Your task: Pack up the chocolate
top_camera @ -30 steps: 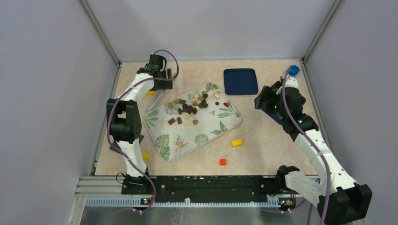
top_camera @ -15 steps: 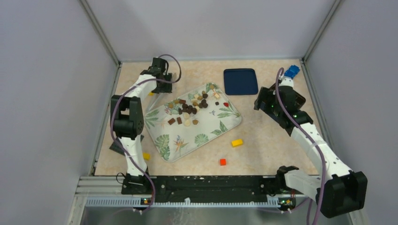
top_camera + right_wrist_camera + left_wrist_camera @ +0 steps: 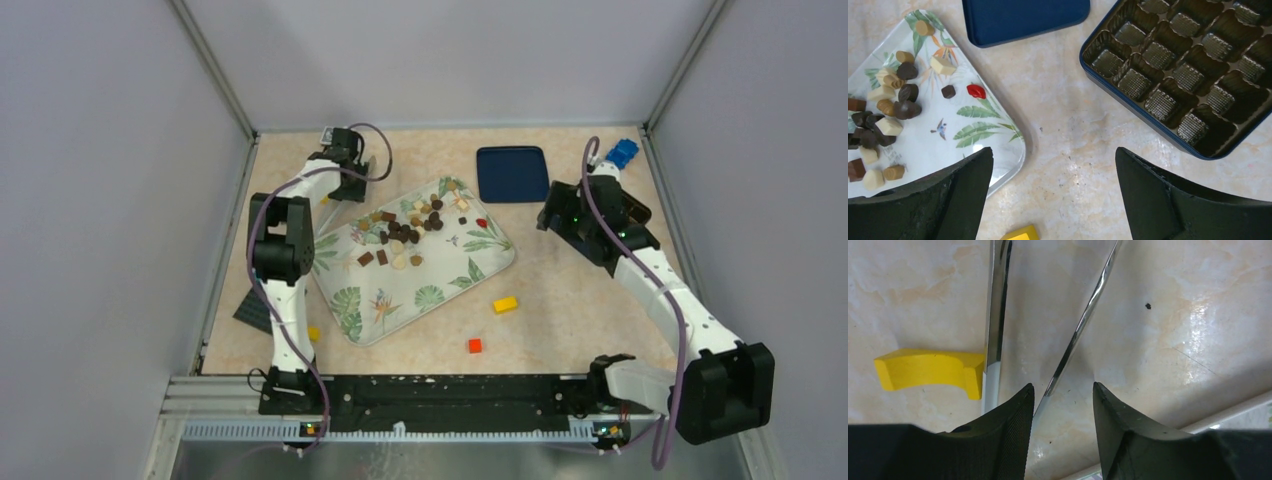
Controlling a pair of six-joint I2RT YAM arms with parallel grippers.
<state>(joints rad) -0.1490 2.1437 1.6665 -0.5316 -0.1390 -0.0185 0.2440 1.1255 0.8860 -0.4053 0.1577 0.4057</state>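
Observation:
The chocolate (image 3: pixel 410 228) lies as several small dark, light brown and cream pieces on a leaf-patterned tray (image 3: pixel 430 272); the right wrist view shows the chocolate (image 3: pixel 893 100) at its left. My left gripper (image 3: pixel 356 168) is at the far left, low over metal tongs (image 3: pixel 1083 325). Its jaws (image 3: pixel 1063 390) stand partly apart. One tongs arm ends just inside the left finger (image 3: pixel 1003 430), clear of the right one. My right gripper (image 3: pixel 1054 152) hangs wide open over bare table between the tray (image 3: pixel 1018 135) and an empty compartment box (image 3: pixel 1173 65).
A navy lid (image 3: pixel 512 173) lies behind the tray. A yellow brick (image 3: pixel 928 372) sits beside the tongs. Another yellow brick (image 3: pixel 505 304) and a red brick (image 3: pixel 474 345) lie in front of the tray. A blue brick (image 3: pixel 625 152) is at the far right corner.
The left gripper has come down toward the table and its jaws have narrowed around the tongs. The right arm has sunk slightly.

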